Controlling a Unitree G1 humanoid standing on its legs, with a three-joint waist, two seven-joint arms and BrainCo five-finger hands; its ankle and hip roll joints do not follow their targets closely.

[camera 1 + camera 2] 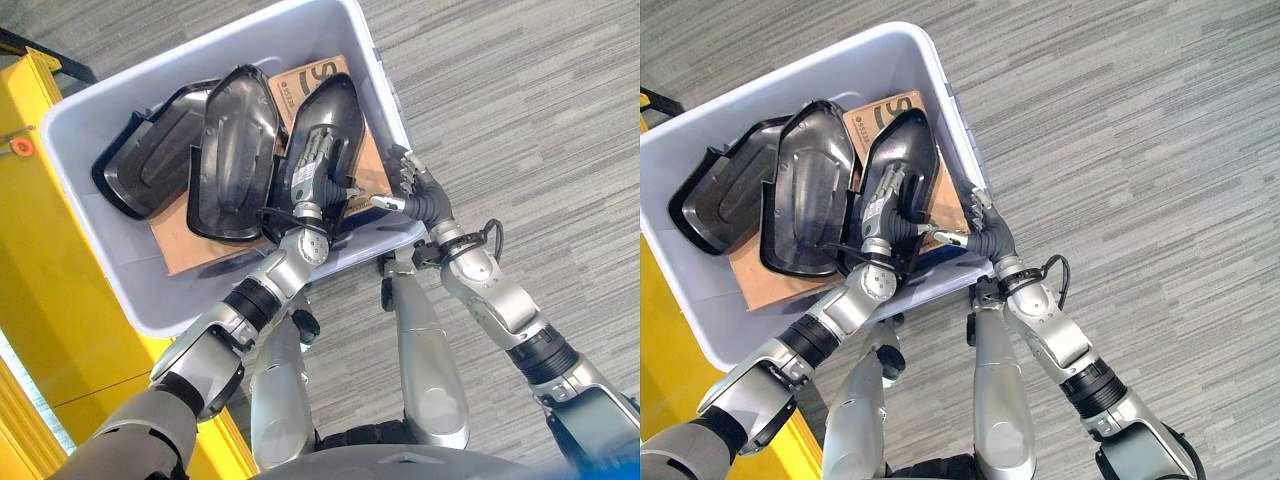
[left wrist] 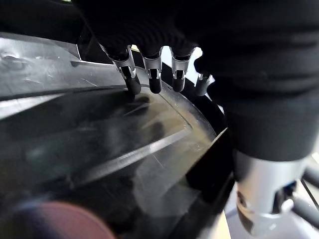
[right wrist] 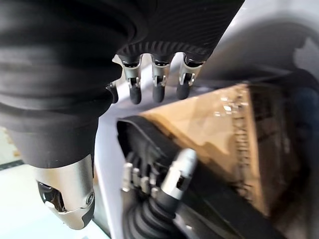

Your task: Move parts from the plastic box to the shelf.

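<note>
A pale plastic box (image 1: 120, 290) holds three black moulded parts lying on cardboard (image 1: 180, 245). My left hand (image 1: 312, 165) reaches into the box and lies open on the rightmost part (image 1: 338, 100), its fingertips (image 2: 130, 82) touching the glossy surface (image 2: 124, 149). The middle part (image 1: 235, 150) and the left part (image 1: 150, 165) lie beside it, overlapping. My right hand (image 1: 412, 185) hovers at the box's right rim near the front corner, open, its fingers (image 3: 157, 87) hanging free by the inner wall with nothing in them. The right wrist view also shows the left hand (image 3: 172, 181) on the part's edge.
A yellow shelf frame (image 1: 40, 260) runs along the left side of the box. Grey striped carpet (image 1: 520, 100) spreads to the right and beyond the box.
</note>
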